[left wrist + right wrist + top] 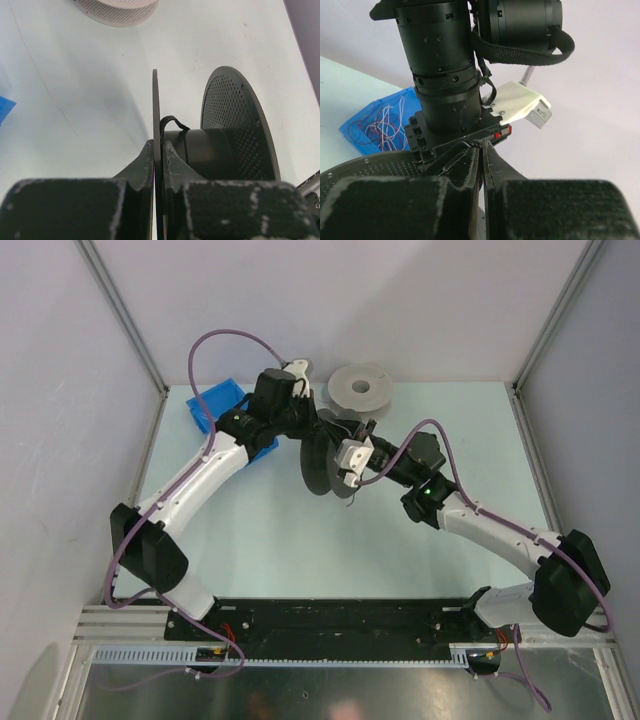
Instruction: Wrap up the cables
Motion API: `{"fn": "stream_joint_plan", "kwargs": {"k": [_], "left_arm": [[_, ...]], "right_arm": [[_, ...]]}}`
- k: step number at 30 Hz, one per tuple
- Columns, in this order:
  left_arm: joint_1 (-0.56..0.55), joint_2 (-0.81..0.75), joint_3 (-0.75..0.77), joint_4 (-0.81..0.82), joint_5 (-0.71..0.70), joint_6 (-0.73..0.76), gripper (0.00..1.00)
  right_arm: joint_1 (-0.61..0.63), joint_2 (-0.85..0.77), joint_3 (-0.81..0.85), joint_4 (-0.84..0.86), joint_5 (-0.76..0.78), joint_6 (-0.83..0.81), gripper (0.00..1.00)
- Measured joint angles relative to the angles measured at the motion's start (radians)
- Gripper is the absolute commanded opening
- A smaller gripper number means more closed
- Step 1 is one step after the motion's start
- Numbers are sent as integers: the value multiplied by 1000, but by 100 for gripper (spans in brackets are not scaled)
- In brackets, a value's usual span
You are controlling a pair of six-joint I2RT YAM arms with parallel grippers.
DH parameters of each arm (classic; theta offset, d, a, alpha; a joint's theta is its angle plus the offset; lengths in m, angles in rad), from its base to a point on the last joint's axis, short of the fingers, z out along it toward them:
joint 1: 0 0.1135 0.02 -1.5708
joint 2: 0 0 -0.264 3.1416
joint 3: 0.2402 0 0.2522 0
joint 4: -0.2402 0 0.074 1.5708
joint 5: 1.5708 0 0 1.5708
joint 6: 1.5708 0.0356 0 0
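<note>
The left gripper (156,148) is filling the bottom of the left wrist view, its fingers (145,162) pinching the thin near flange of the black spool (210,150), which is seen edge-on. Just above the fingertips, at mid-frame, the black cable (173,121) is lying looped over the spool's hub, beside that flange. A perforated grey spool (117,9) is sitting flat at the top edge, well apart. The blue bin (4,107) is showing one corner at the left edge. In the right wrist view the right gripper (481,147) is holding its fingers together, leaving only a narrow slit. Whether any cord is lying between them cannot be told. Left of centre there, red and white wires (380,125) are lying in the blue bin.
</note>
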Motion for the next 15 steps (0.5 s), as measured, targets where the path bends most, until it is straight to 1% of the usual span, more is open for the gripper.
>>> {"fn": "stream_joint_plan", "kwargs": {"k": [2,6,10,15], "left_arm": [[-6,-1,-4,0,5,14,0],[-8,-23,-36,2,18,66,0],[-8,-63,-77,6,38,138,0],[-8,-118,-124,12,127,249,0]], "right_arm": [[10,16,0,26,19,-19,8],[-3,48,0,55,66,-50,16],[-52,57,0,60,102,-55,18],[-140,57,13,69,125,-18,22]]}}
